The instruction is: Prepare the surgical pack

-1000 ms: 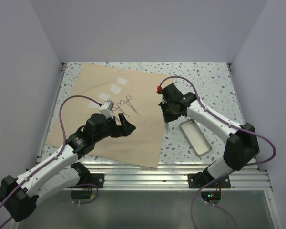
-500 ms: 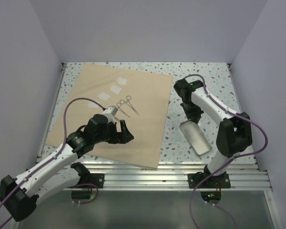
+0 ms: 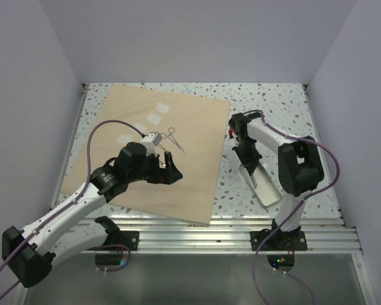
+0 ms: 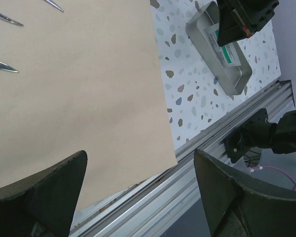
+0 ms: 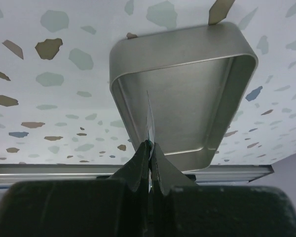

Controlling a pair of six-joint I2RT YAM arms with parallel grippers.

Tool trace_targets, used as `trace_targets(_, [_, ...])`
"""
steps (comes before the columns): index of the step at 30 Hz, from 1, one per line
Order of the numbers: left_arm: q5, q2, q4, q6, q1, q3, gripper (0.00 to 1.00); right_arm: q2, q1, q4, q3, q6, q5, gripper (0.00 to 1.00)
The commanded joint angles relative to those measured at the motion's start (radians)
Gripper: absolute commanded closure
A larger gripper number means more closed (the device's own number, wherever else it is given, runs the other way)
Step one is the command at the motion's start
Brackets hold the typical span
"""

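The surgical pack [image 3: 140,159] is a wide beige sheet lying flat on the speckled table; the left wrist view shows its near corner [image 4: 89,98]. Scissors and forceps [image 3: 170,137] lie on it beside small white squares [image 3: 155,119]. My left gripper [image 3: 168,171] hovers open over the sheet's near part, with nothing between its fingers [image 4: 49,197]. My right gripper [image 3: 249,159] is shut on a thin white packet with a green label [image 5: 149,113], held on edge in the metal tray [image 5: 182,47]. The left wrist view also catches that packet [image 4: 228,53].
The metal tray [image 3: 267,187] sits right of the sheet, near the table's front edge. An aluminium rail [image 3: 228,229] runs along that edge below both arms. Walls close in the table on three sides.
My right gripper has swung from the sheet's right edge to over the metal tray, carrying the packet. My left gripper barely moved and stayed open.
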Motion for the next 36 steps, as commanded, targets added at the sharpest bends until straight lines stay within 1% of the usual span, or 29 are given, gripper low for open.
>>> trace_targets(1, [0.035, 0.024, 0.006, 0.032, 0.006, 0.031, 0.07, -0.021, -0.002, 0.049, -0.036, -0.029, -0.073, 1.0])
trace_targets(5, [0.027, 0.042, -0.006, 0.039, 0.006, 0.046, 0.07, -0.012, -0.002, 0.084, -0.073, -0.039, -0.106, 1.0])
trace_targets(9, [0.032, 0.058, -0.006, 0.041, 0.004, 0.051, 0.07, 0.02, -0.004, 0.092, -0.064, -0.046, -0.11, 0.99])
trace_targets(12, [0.035, 0.07, -0.008, 0.041, 0.004, 0.054, 0.07, 0.016, -0.005, 0.107, -0.059, -0.049, -0.115, 0.98])
trace_targets(21, [0.029, 0.111, -0.022, 0.045, 0.006, 0.106, 0.07, 0.028, -0.012, 0.12, -0.031, -0.059, -0.109, 0.91])
trace_targets(23, [0.029, 0.119, -0.023, 0.042, 0.006, 0.109, 0.07, 0.036, -0.018, 0.118, -0.019, -0.062, -0.107, 0.87])
trace_targets(25, [0.031, 0.122, -0.026, 0.038, 0.006, 0.111, 0.07, 0.039, -0.021, 0.123, -0.014, -0.06, -0.113, 0.81])
trace_targets(26, [0.028, 0.123, -0.026, 0.035, 0.006, 0.109, 0.07, 0.037, -0.022, 0.132, -0.013, -0.057, -0.107, 0.76])
trace_targets(29, [0.015, 0.125, -0.045, 0.033, 0.006, 0.12, 0.07, 0.031, -0.021, 0.138, -0.007, -0.043, -0.106, 0.7])
trace_targets(30, [0.006, 0.128, -0.051, 0.032, 0.006, 0.126, 0.07, 0.021, -0.022, 0.138, -0.004, -0.037, -0.104, 0.62])
trace_targets(31, [-0.002, 0.133, -0.065, 0.032, 0.006, 0.132, 0.07, 0.008, -0.021, 0.138, -0.005, -0.022, -0.104, 0.57])
trace_targets(33, [-0.028, 0.137, -0.08, 0.035, 0.007, 0.157, 0.06, -0.022, -0.021, 0.124, -0.002, -0.008, -0.083, 0.51])
trace_targets(36, [-0.086, 0.148, -0.129, 0.041, 0.021, 0.206, 0.05, -0.047, -0.021, 0.062, 0.033, 0.04, -0.029, 0.45])
